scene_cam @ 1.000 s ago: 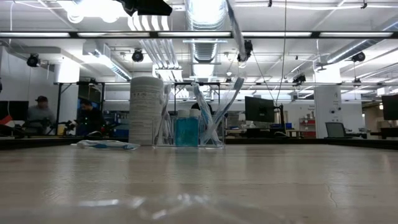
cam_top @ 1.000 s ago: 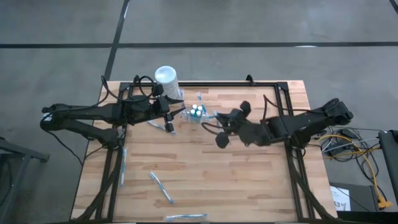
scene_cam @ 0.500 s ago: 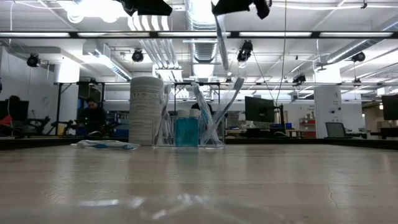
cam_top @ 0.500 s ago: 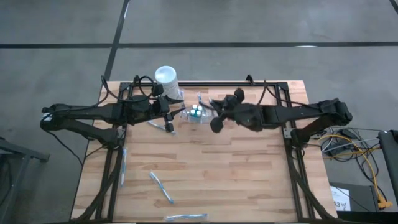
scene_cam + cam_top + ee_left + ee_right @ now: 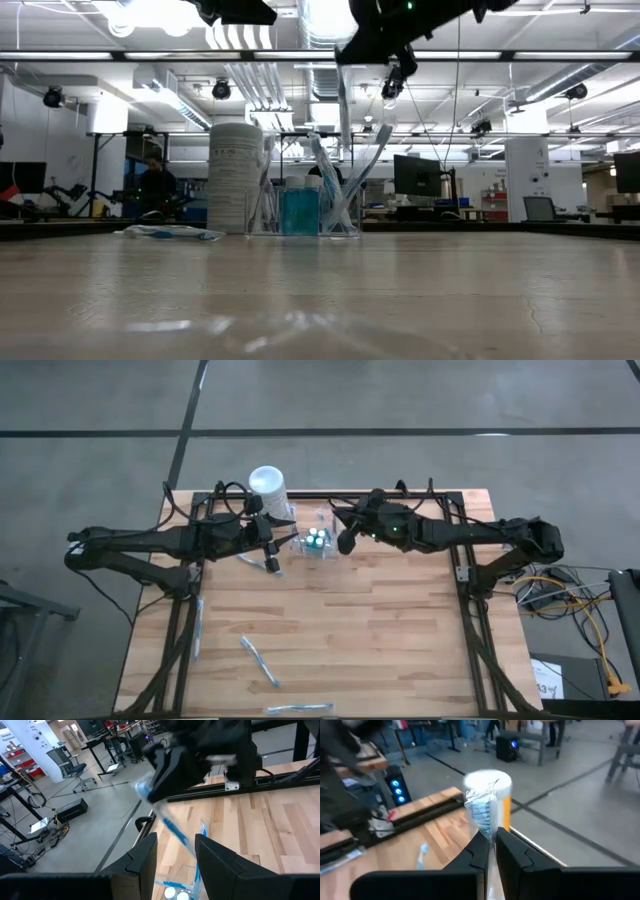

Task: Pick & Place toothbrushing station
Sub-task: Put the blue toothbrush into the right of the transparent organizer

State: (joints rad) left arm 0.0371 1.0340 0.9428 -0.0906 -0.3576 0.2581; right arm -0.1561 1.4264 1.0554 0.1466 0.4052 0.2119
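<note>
The toothbrushing station, a small clear holder with upright toothbrushes and small blue bottles, stands on the wood beside the white cylinder; the low view shows the station on the tabletop. My right gripper hangs over the holder's right side, shut on a blue-and-white toothbrush. My left gripper hovers high at the holder's left side, open, with nothing between its fingers. My right gripper pinches the toothbrush just below its bristle head between its two fingers, which come nearly level from the table's right. The handle hangs down below the fingers, clear of the table. Whether its lower end touches the holder I cannot tell.
Several wrapped toothbrushes lie loose on the wood: one by the left gripper, one at the left edge, two near the front. A black frame borders the table's far edge.
My right gripper has swung toward the table's far edge and sunk a little, carrying the toothbrush over to the holder's right side. The brush, slanted before, now hangs nearly upright.
</note>
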